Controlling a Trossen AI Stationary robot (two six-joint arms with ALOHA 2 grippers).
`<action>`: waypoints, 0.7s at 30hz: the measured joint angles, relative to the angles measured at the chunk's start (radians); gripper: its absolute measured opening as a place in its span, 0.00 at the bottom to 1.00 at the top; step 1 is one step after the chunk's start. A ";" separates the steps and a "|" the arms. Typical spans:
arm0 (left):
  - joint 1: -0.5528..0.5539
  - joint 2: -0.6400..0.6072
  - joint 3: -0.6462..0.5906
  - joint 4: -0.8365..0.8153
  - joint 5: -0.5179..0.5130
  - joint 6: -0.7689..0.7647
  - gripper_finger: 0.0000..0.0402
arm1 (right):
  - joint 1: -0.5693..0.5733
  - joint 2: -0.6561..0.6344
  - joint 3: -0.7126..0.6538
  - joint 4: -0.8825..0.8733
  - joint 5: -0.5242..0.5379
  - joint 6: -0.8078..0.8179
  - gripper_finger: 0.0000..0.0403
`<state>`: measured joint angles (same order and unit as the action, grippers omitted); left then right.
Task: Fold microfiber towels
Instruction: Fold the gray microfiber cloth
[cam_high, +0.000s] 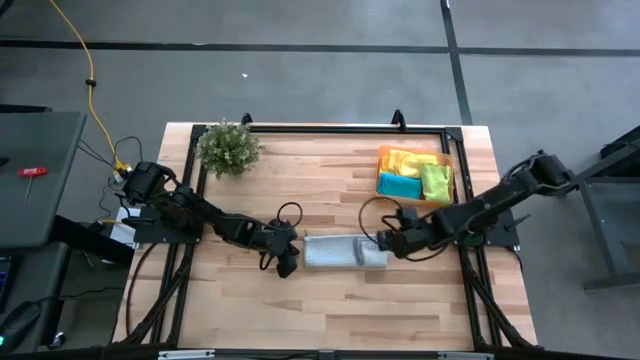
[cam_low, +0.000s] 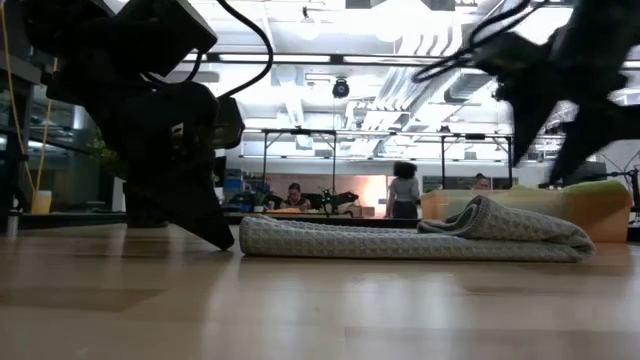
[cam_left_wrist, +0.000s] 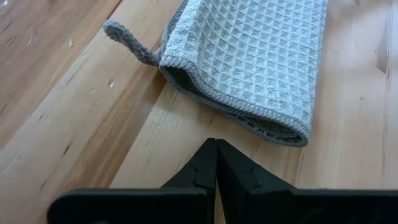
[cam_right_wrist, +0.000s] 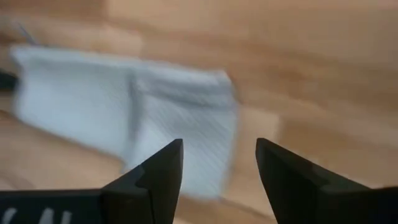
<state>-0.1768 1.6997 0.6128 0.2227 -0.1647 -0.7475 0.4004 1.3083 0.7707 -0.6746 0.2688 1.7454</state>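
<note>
A pale grey-blue microfiber towel (cam_high: 343, 251) lies folded in a long flat strip on the wooden table, its hanging loop (cam_left_wrist: 127, 40) at the left end. My left gripper (cam_left_wrist: 216, 149) is shut and stands low on the wood just short of that end, apart from the cloth. My right gripper (cam_right_wrist: 219, 163) hangs open above the towel's right end (cam_low: 500, 222), where the top layer bulges; nothing is between its fingers. Yellow (cam_high: 403, 162), teal (cam_high: 398, 186) and lime (cam_high: 436, 182) towels lie folded in the orange tray (cam_high: 447, 158).
A small green plant (cam_high: 229, 147) stands at the table's far left. The orange tray sits at the far right, just beyond my right arm. Black frame rails (cam_high: 320, 128) run along the table's edges. Bare wood lies near the front edge (cam_high: 330, 310).
</note>
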 joint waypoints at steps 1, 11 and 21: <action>0.000 0.000 0.000 0.002 0.000 0.000 0.00 | 0.014 -0.013 -0.006 -0.021 -0.027 0.000 0.48; 0.000 0.000 0.000 0.006 0.001 -0.007 0.00 | 0.111 -0.018 -0.302 0.506 -0.024 0.169 0.48; 0.001 0.000 0.000 0.008 0.004 -0.008 0.00 | 0.091 0.012 -0.407 0.707 0.014 0.205 0.48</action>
<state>-0.1761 1.7000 0.6128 0.2306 -0.1608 -0.7555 0.4915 1.3206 0.3634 0.0320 0.2831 1.9506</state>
